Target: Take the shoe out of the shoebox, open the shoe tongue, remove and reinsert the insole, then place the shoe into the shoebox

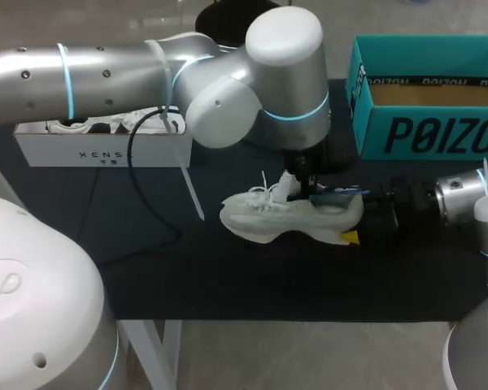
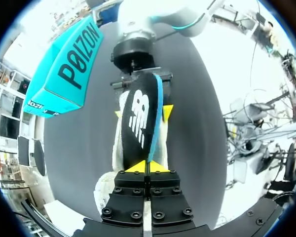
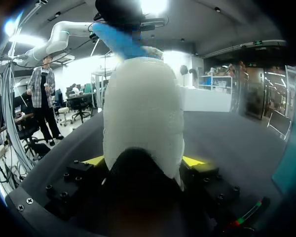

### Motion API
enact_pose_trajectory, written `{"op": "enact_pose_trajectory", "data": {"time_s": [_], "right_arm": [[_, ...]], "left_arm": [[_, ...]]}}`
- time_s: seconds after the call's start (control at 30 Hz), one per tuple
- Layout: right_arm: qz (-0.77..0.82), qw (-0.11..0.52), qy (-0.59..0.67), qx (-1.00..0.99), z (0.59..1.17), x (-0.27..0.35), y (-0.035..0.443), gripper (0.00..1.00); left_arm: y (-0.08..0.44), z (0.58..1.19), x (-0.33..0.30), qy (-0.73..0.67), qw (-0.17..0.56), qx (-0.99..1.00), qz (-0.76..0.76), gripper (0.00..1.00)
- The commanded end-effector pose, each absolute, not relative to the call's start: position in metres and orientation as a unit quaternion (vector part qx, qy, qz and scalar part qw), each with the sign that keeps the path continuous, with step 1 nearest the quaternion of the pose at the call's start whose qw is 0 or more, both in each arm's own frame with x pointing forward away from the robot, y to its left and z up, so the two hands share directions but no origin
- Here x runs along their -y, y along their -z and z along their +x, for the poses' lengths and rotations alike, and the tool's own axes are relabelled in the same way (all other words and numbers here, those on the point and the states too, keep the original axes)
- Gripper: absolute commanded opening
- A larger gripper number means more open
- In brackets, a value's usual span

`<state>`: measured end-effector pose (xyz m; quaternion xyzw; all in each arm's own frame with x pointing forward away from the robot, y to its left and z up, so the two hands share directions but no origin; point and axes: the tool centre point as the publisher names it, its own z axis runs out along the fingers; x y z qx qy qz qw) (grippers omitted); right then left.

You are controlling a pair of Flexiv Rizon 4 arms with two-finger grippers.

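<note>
Currently, step in hand: insole handling; I judge it is either coming out of the shoe or going back in, and cannot tell which.
Sneaker position: white sneaker [image 1: 285, 219] is on its sole on the dark table [image 1: 187, 276], near the middle and outside the teal shoebox [image 1: 423, 134].
Right end effector: right end effector [image 3: 144, 161] is clamped on the sneaker's heel, with one yellow tip on each side.
Left end effector: left end effector [image 2: 148, 167] is over the lacing, its tips brought together and pinching the near end of the insole.
Insole position: black insole [image 2: 138, 118] with a blue edge runs from the left tips along the shoe's opening towards the heel. How much of it is seated inside is hidden.
Technique, if removing: pull along the shoe's length and upward, and keep the heel clamp firm so the sneaker does not lift with it.
Technique, if reinserting: feed the toe end in first under the tongue, keep the insole flat, then press the heel end down last.
Risk: the thin pinch may slip, and the blue edge may fold against the collar or catch on the laces.
Other item: white box [image 1: 98, 150] sits well apart on the left arm's side and needs no attention.
</note>
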<state>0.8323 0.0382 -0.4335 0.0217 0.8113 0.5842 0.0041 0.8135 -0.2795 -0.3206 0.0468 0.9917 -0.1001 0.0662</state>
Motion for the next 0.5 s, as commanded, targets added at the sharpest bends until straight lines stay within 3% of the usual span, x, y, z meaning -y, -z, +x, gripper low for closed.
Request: {"op": "enact_pose_trajectory", "data": {"time_s": [0.03, 0.5], "right_arm": [[0.022, 0.004, -0.583, -0.812, 0.833, -0.041, 0.437, 0.00], [0.022, 0.004, -0.583, -0.812, 0.833, -0.041, 0.437, 0.00]], "left_arm": [[0.321, 0.811, 0.281, 0.102, 0.066, -0.992, 0.044, 0.00], [0.309, 0.804, 0.291, 0.121, 0.058, -0.990, 0.043, 0.00]]}}
